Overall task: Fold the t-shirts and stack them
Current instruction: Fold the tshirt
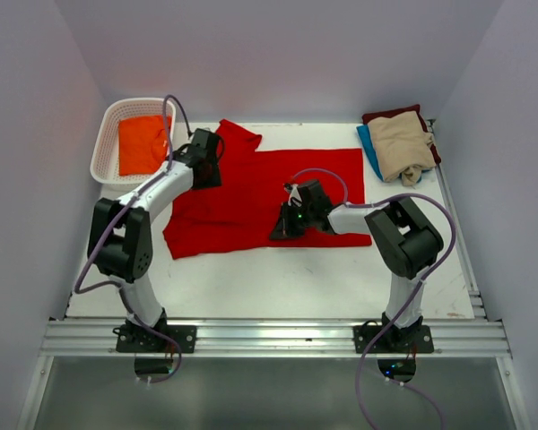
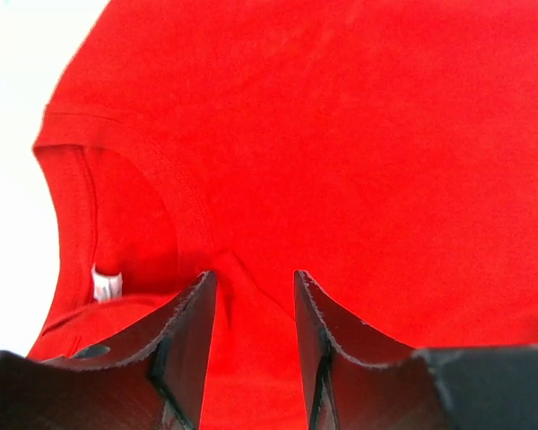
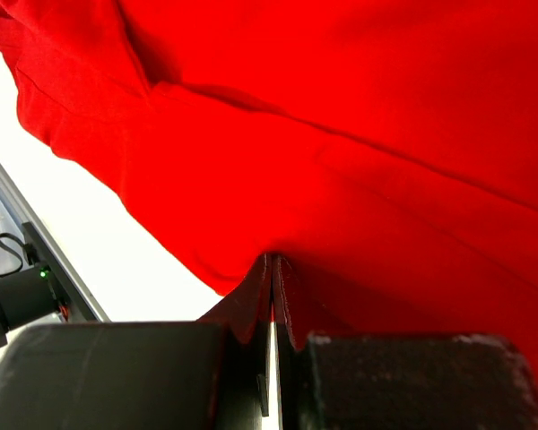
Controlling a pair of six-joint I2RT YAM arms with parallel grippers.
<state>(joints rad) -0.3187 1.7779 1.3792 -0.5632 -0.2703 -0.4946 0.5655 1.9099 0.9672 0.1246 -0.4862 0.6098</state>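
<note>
Red t-shirt [image 1: 251, 184] lies flat at table centre, long axis left–right, neckline end toward the left arm. Left gripper [image 2: 251, 327] is released, jaws apart astride the cloth just beside the white tag [image 2: 108, 285]. Right gripper [image 3: 273, 300] is clenched on a pinch of the near edge, about mid-length. The fold probably goes away from the arm bases.

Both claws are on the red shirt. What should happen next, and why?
Probably the left gripper should close: its jaws stand open over the shirt by the collar, while the right gripper is shut on the shirt's edge.
</note>
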